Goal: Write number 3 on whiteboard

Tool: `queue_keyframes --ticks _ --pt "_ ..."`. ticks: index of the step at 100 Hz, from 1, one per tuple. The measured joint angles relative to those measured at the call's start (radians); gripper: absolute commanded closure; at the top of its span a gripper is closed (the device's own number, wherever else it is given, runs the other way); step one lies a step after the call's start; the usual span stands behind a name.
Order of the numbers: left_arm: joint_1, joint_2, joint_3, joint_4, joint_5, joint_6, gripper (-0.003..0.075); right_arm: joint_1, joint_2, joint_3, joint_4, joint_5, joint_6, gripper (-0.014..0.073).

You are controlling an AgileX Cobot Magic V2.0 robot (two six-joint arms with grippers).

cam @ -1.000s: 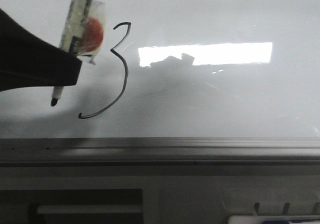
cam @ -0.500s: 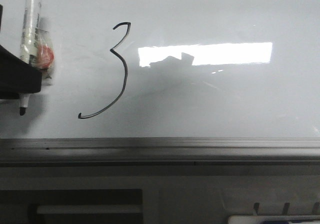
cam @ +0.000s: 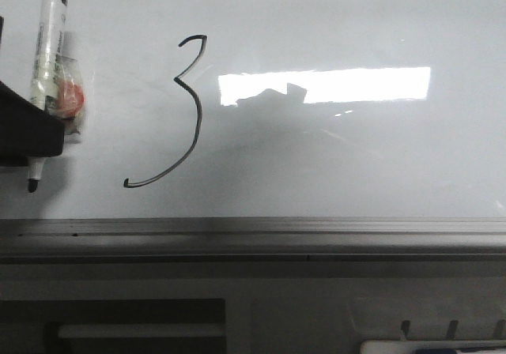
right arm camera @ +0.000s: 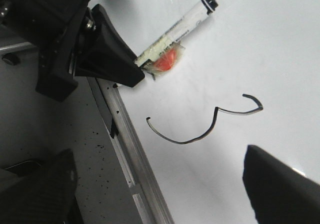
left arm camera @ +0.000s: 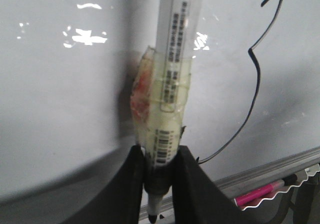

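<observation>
- Glossy pale grey-white, the whiteboard [cam: 332,156] fills most of the front view, with a bright rectangular light reflected right of centre and a grey metal ledge [cam: 253,235] running along its lower edge.
- Black and thin, the number 3 [cam: 186,113] sits left of centre in the front view, complete in shape — an angular top, then a long tail curling left and ending just above the ledge.
- At the left edge of the front view, the left gripper [left arm camera: 159,184] has its dark fingers closed around the lower barrel of a white marker [cam: 46,69], which carries a taped-on wrapper with a red patch.
- The marker's black tip [cam: 32,185] points down and stands well apart from the drawn figure; whether it touches the board cannot be told.
- In the right wrist view, the right gripper [right arm camera: 165,184] shows two dark fingers far apart with nothing between them.
- A pink pen [left arm camera: 260,194] lies below the ledge in the lower right of the left wrist view.
- Judged risk: with the cap off, any drift of the tip toward the board could leave a stray stroke beside the figure — or a pass back across it could smear the ink if it is still wet.
- Compared with half a second ago, the marker has barely shifted; a second ago it was tilted and much nearer the figure, so the arm has drawn away to the left.
</observation>
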Motion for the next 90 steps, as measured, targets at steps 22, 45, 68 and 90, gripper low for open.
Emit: queue_keyframes --ticks 22,45,68,90 --pt "0.0 0.0 0.0 0.0 -0.03 0.0 0.0398 0.0 0.0 0.0 0.0 0.0 0.0 -0.0003" --pt "0.0 0.0 0.0 0.0 -0.071 0.0 0.0363 0.0 0.0 0.0 0.0 0.0 0.0 -0.0003" --pt "0.003 -0.08 0.0 0.124 -0.071 0.023 0.0405 0.0 -0.023 0.0 -0.005 -0.039 0.025 0.0275" --pt "0.007 -0.286 0.0 0.275 -0.071 0.029 0.0739 0.0 -0.113 0.018 -0.044 -0.093 0.031 0.0655"
